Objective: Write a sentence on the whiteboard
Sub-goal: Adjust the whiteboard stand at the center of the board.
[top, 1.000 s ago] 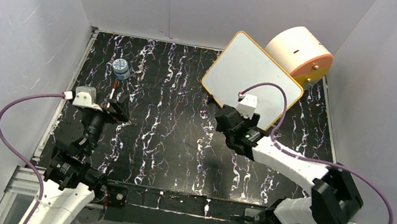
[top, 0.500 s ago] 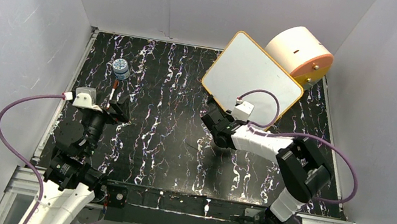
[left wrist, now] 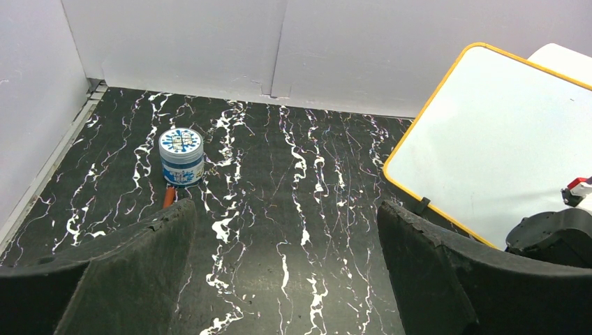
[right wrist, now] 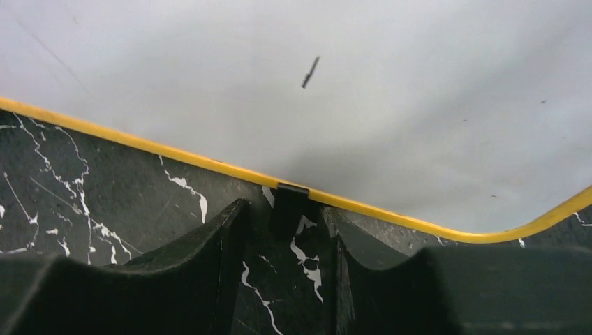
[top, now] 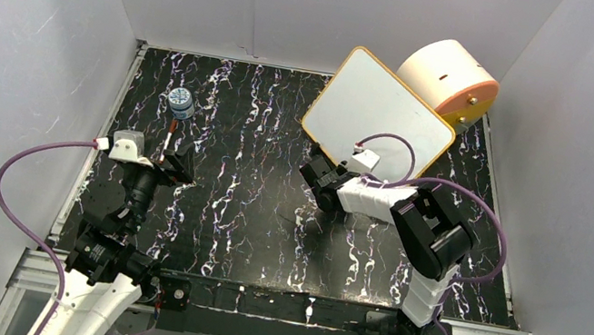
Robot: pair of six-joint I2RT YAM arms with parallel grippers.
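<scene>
Right gripper [top: 320, 174] sits just right of centre in the overhead view, at the lower-left edge of the whiteboard [top: 377, 112]. Over the last second it has come down to the table at that edge, while its arm has folded in from the lower right of the frame. In the wrist view its fingers are spread and hold nothing. The board's black clip foot [right wrist: 290, 199] stands in the gap between them, under the yellow frame; whether either finger touches it I cannot tell.

The whiteboard has not shifted. It leans in the upper right of the overhead view, against or just in front of the peach drum [top: 447, 79]. Its face is blank except for one tiny dark fleck [right wrist: 310, 71], so the sentence is not yet begun.

The left gripper [top: 174, 162] has stayed put at the left of the frame, jaws wide apart and empty. A blue-labelled jar [left wrist: 181, 155] stands ahead of it, with a thin reddish stick [left wrist: 167, 197], possibly the marker, just beside the jar.

With no pen in either claw, this move looks like bracing or repositioning the board by its foot rather than writing. The task is still at its start.
</scene>
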